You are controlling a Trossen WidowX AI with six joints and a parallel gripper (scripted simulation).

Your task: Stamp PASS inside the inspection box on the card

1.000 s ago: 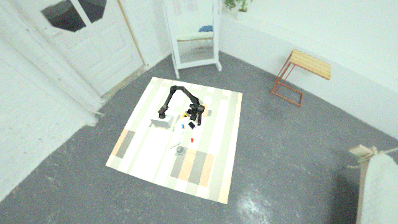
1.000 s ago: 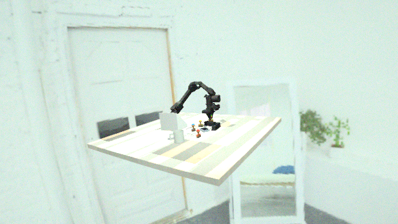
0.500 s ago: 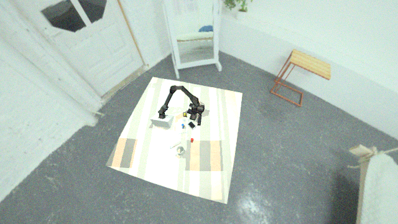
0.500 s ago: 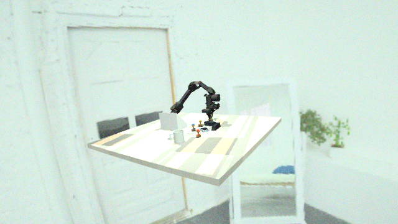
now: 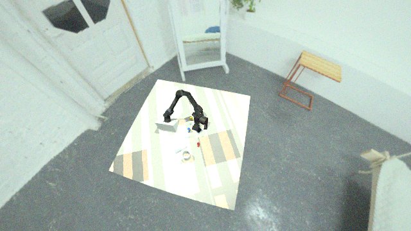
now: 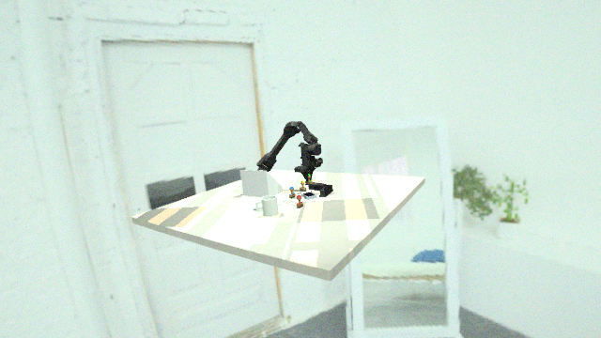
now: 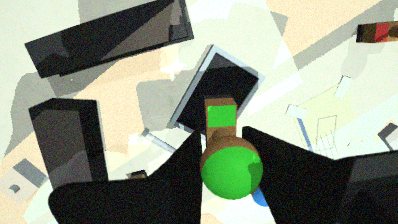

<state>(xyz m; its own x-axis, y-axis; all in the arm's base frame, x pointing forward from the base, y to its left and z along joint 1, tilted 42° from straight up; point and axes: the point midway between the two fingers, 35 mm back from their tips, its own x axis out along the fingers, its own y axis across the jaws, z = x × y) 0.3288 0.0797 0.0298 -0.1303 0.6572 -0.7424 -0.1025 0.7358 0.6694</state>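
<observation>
One green-topped stamp [image 7: 232, 170] [image 6: 310, 182] in the gripper [image 7: 221, 135] [image 6: 309, 180], ink pad [image 7: 220, 75] [image 6: 310, 195] just beyond

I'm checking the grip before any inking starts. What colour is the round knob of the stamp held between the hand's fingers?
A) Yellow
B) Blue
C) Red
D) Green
D: the wrist view shows the green-knobbed stamp between the fingers of the hand.
</observation>
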